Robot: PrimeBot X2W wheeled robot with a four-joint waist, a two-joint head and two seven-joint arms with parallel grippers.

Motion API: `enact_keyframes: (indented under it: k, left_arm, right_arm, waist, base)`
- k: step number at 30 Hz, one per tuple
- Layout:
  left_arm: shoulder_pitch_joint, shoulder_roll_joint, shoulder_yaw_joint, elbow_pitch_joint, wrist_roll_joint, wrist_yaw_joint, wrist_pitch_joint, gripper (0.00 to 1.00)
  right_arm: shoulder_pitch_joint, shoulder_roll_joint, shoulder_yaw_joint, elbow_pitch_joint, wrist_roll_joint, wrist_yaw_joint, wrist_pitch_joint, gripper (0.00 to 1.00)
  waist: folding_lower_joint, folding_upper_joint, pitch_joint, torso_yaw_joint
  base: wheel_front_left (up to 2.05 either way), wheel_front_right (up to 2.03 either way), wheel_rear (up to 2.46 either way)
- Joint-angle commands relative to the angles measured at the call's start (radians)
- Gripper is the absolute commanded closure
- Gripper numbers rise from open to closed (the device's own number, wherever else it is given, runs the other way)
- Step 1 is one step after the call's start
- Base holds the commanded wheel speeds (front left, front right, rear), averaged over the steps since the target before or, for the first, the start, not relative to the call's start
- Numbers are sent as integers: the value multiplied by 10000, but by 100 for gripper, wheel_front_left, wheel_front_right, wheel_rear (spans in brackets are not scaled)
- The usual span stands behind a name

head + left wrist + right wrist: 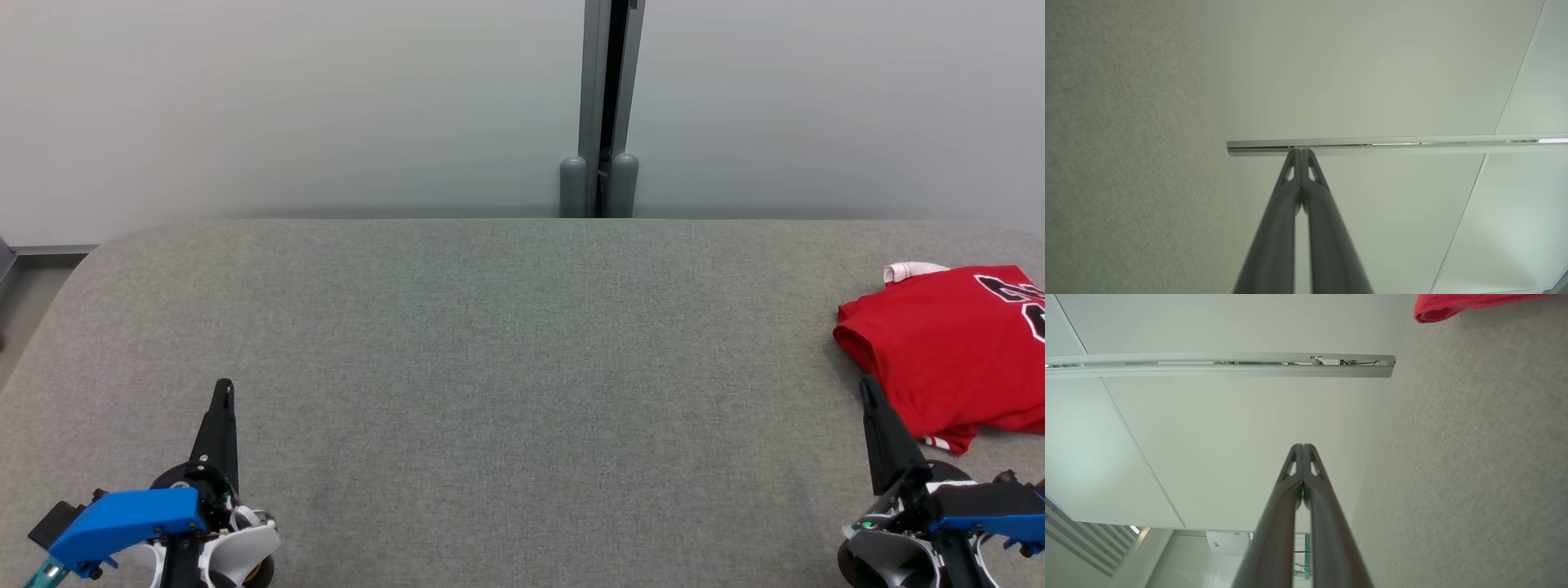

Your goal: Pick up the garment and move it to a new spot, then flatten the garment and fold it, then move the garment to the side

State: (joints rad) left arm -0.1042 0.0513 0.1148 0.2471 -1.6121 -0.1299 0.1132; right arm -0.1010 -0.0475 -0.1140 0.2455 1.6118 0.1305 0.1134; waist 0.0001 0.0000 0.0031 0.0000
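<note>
Red jersey (939,351) lies at the far right of the grey fabric-covered desk (506,367), partly cut off by the head view's edge. It looks folded into a compact stack, with the rounded fold facing the middle of the desk, white collar trim (910,271) at the far corner and black numerals (1016,298) on top. Its layers are neat rather than crumpled, so I'd judge the fold done and the jersey set aside on purpose; the move-to-the-side step looks complete or close to it. Right gripper (867,385) sits near the desk's front edge just beside the jersey's near corner. From here its tip overlaps the cloth's edge, and I can't tell if it touches. Its jaws are pressed together, holding nothing. The right wrist view shows the same closed tips (1302,447) pointing along the desk, with a bit of the red cloth (1453,304) off to one side. Left gripper (222,390) is at the front left, well apart from the jersey, jaws also fully closed and empty (1301,153). Both arms read as parked, clear of the work. Behind the desk is a pale wall (286,106) with a grey post (608,106).
</note>
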Motion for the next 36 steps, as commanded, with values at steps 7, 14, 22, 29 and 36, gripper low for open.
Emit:
enact_keyframes:
  k: [7,14,22,29,36]
  left_arm:
    - [-103,-24,31,-36,-16,-46,46,100]
    - [-103,-24,31,-36,-14,-46,45,100]
    - [-103,-26,34,-37,-12,-46,47,100]
    - [-104,-27,34,-37,-10,-46,48,100]
    - [-104,-27,35,-37,-9,-46,48,100]
  right_arm:
    - [-136,-51,-16,-33,24,4,37,100]
    - [-136,-51,-16,-33,24,4,37,100]
    - [-135,-51,-16,-33,24,4,37,100]
    - [-136,-51,-15,-33,24,4,36,100]
    - [-136,-51,-15,-33,24,4,36,100]
  waist:
    - [-1,0,0,0]
    - [-1,0,0,0]
    - [-1,0,0,0]
    - [-1,0,0,0]
    - [-1,0,0,0]
  base:
    - [0,0,0]
    - [0,0,0]
    - [0,0,0]
    - [0,0,0]
    - [0,0,0]
